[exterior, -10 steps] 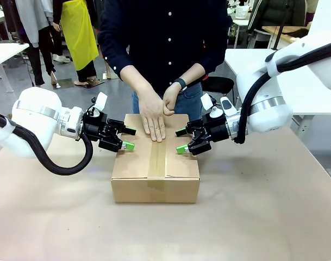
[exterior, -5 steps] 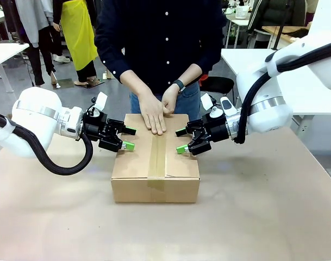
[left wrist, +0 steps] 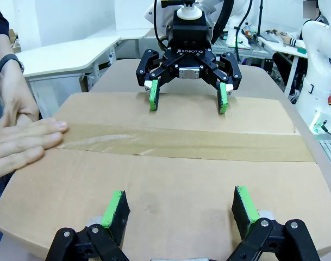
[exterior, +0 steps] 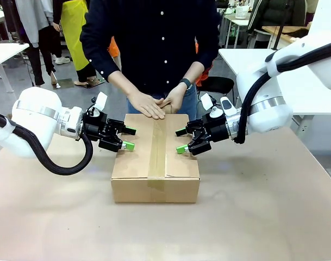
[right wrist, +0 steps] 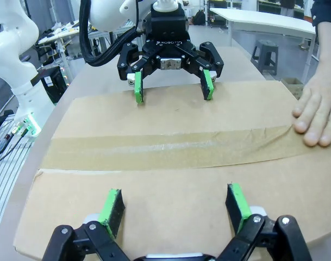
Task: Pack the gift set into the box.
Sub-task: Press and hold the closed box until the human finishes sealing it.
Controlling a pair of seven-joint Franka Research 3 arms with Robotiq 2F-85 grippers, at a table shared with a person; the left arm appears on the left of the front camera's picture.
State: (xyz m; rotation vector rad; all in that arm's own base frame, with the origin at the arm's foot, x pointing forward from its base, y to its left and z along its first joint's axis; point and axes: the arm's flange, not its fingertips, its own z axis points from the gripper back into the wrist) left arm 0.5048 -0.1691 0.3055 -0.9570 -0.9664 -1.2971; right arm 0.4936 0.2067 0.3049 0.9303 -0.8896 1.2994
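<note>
Sitting shut on the table, the box has a tape strip down its lid. Front view: left gripper hovers w/ fingers spread at the box's left top edge, holding nothing; right gripper mirrors it at the right edge, also spread and empty. The box lies between the two claws, the tape roughly midway. Beyond both claws, at the far edge, the person's hands meet over the tape's end (one flat, palm down).

Left wrist view: own gripper is spread above the near part of the lid, green pads apart w/ bare cardboard between them. The tape runs crosswise just ahead of the fingertips. Opposite, past the tape, the right gripper faces back, jaws wide, tips at the lid's far edge. A hand lies flat on the tape, off to the claw's left in this picture.

Right wrist view: own gripper is spread likewise over the lid, tape ahead, the left gripper facing it wide open. Fingertips of a hand press the tape end, off to the picture's right.
</note>
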